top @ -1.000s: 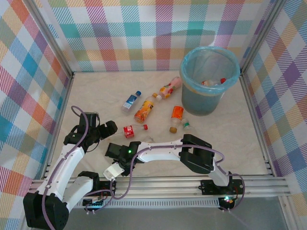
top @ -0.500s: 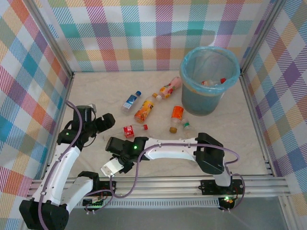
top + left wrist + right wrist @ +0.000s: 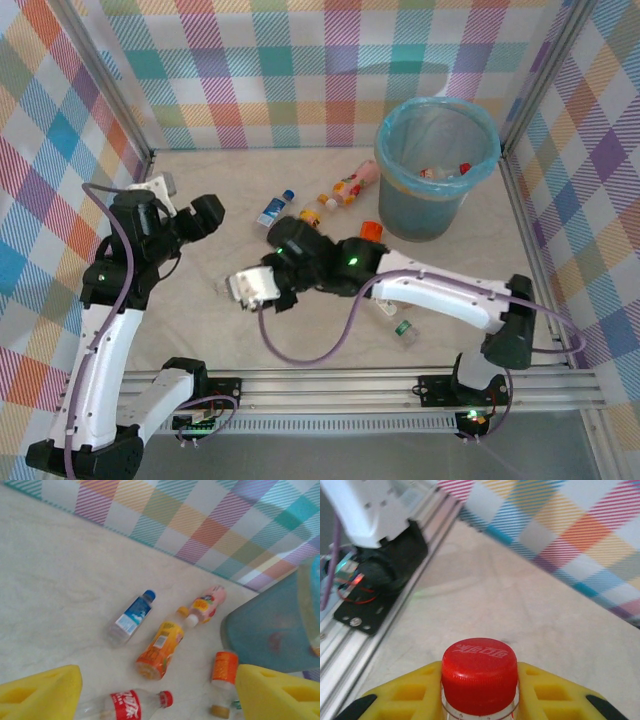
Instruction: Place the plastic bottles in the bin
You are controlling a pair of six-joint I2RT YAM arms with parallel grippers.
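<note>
1. While the right arm is lying stretched across the pale marbled table [image 3: 200,320] toward its left half, the right gripper [image 3: 480,687] is clamping its yellow fingers [image 3: 405,695] narrowly on a clear plastic bottle with a red screw cap [image 3: 479,666]. The cap is facing the wrist camera.
2. The left gripper [image 3: 159,685] is hanging above the left side of the table, its yellow fingers spread wide and gripping no bottle.
3. The round grey-blue bin lined with a light blue plastic bag [image 3: 425,215] is standing at the far right of the table. A few discarded bottles [image 3: 440,172], one showing red, are lying inside it.
4. Loose bottles are lying on the table left of the bin:
   - a clear blue-labelled bottle with a blue cap [image 3: 131,620];
   - a long orange bottle [image 3: 161,649] just beside it;
   - a pink-and-orange bottle [image 3: 206,605] near the bin's wall;
   - a short orange-labelled bottle [image 3: 224,672] close to the bin's base.
5. A clear green-capped bottle [image 3: 402,328] is lying nearer the front, just beside the right arm's white forearm.
</note>
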